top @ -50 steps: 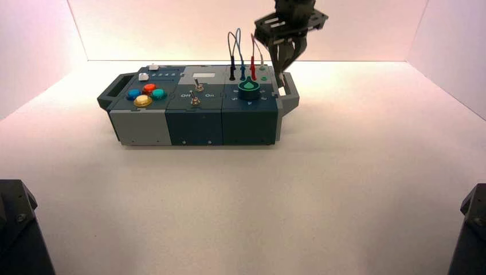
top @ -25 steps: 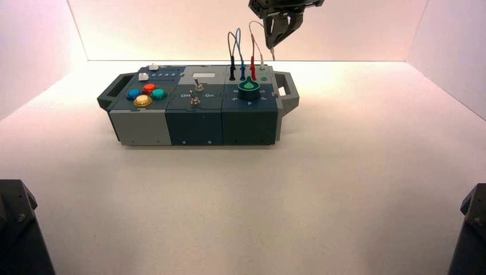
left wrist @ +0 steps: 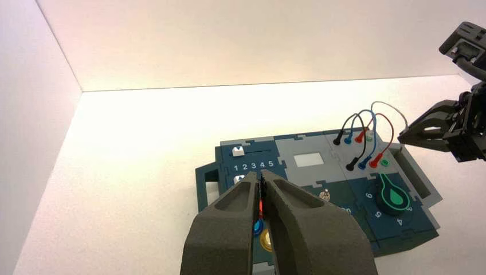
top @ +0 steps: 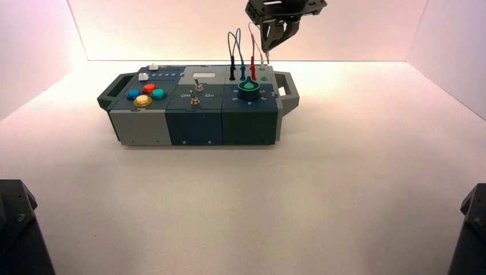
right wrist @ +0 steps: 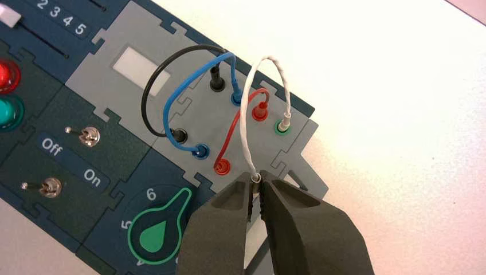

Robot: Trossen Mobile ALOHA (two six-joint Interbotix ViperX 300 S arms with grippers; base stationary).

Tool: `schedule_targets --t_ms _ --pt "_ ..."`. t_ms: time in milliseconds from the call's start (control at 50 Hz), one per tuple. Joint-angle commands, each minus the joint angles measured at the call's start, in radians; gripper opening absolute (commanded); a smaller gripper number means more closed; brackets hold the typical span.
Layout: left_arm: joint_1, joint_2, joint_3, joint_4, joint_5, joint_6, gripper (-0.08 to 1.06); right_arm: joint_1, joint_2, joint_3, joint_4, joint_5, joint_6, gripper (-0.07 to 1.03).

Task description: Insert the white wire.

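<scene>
the white wire (right wrist: pixel 243 126) should handle as a light, soft lead that springs a little, so the slim, likely slippery plug (right wrist: pixel 255 185) is the place to grip, high on its sleeve. one end sits in the green-ringed socket (right wrist: pixel 282 127) by the box's far right corner. the right gripper (right wrist: pixel 256 178) hangs over the box's right edge, pincer nearly closed on the other plug, tip pointing down. the left gripper (left wrist: pixel 262 175) is idle back from the box's near edge, closed and empty.

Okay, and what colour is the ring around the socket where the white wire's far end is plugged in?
Green ring, clearest in the right wrist view.
</scene>
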Motion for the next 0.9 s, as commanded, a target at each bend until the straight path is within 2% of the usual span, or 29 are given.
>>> schedule_targets --t_ms 20,320,900 --pt "0.005 0.011 -0.029 0.000 -0.012 0.003 0.02 0.020 -0.041 -0.012 0.003 -0.020 0.005 -0.02" --pt "0.006 0.012 -0.029 0.000 -0.014 0.003 0.02 0.029 -0.026 -0.009 0.003 -0.049 0.029 -0.02" --pt "0.006 0.012 -0.028 0.000 -0.017 0.003 0.02 0.029 0.034 -0.003 0.003 -0.097 0.031 -0.02"
